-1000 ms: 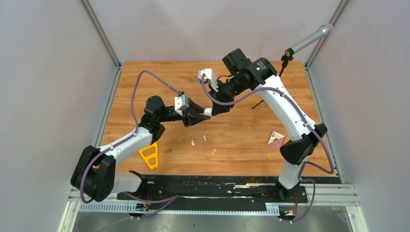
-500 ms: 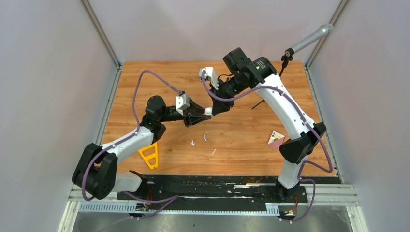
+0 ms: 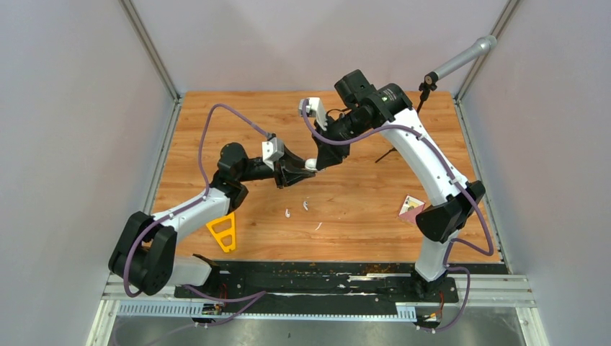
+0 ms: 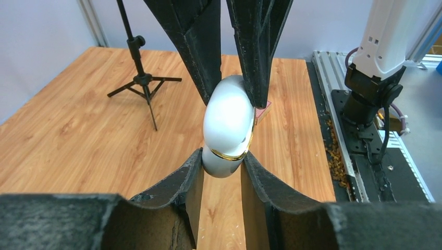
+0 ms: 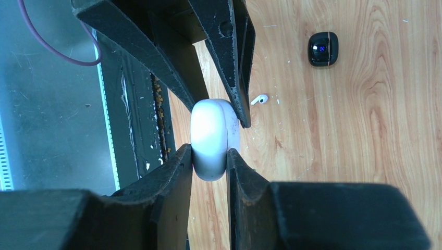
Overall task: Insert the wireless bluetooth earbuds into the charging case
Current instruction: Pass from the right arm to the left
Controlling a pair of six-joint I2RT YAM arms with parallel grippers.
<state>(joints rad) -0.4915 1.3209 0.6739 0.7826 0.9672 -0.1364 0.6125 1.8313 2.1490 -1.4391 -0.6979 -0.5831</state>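
Observation:
A white pebble-like charging case (image 3: 310, 165) with a gold rim is held in the air above the middle of the table by both grippers. My left gripper (image 3: 297, 171) is shut on its lower half (image 4: 224, 162). My right gripper (image 3: 319, 160) is shut on the other half (image 5: 208, 136), and its fingers (image 4: 258, 47) come in from above in the left wrist view. The case looks slightly parted at the gold seam. Two white earbuds (image 3: 287, 213) (image 3: 305, 205) lie on the table below; one shows in the right wrist view (image 5: 259, 99). A black case (image 5: 323, 49) lies closed on the wood. No black earbuds are visible.
A thin white sliver (image 3: 318, 226) lies near the earbuds. A yellow triangular piece (image 3: 223, 232) sits at the front left, a pink and white card (image 3: 411, 208) at the right. A small black tripod (image 4: 142, 79) stands behind the right arm.
My right arm has shifted slightly while both grippers keep their hold on the white case. The left gripper has followed a little.

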